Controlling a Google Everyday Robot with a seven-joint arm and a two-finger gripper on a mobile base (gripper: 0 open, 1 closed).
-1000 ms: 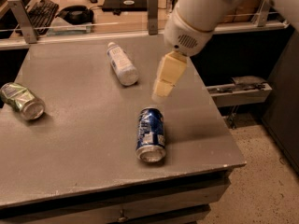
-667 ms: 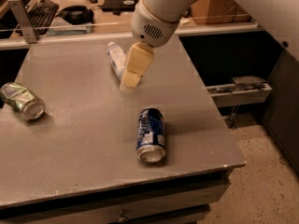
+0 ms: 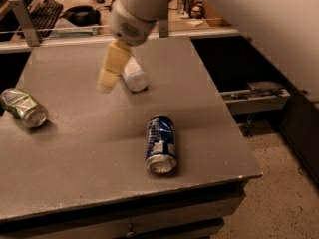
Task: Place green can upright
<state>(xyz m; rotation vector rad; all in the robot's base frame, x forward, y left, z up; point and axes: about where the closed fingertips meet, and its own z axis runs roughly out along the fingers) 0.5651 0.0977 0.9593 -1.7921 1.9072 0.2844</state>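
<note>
Hovering gripper (image 3: 106, 79) over the far middle of the table (image 3: 75, 158), fingers wide open, holding nothing | green can (image 3: 23, 108) lying on its side by the left edge, well apart | nothing done yet imo: reaching, grabbing and standing it up all left

Grey table (image 3: 75, 158), holding: one green can (image 3: 22, 108), dented, on its side at the left edge; one blue-and-white can (image 3: 161, 143), on its side near the middle, silver end facing near. One white plastic bottle (image 3: 135, 76) lies on the far half. The gripper (image 3: 106, 81) hangs over the table just left of the bottle, well apart from the green can.
</note>
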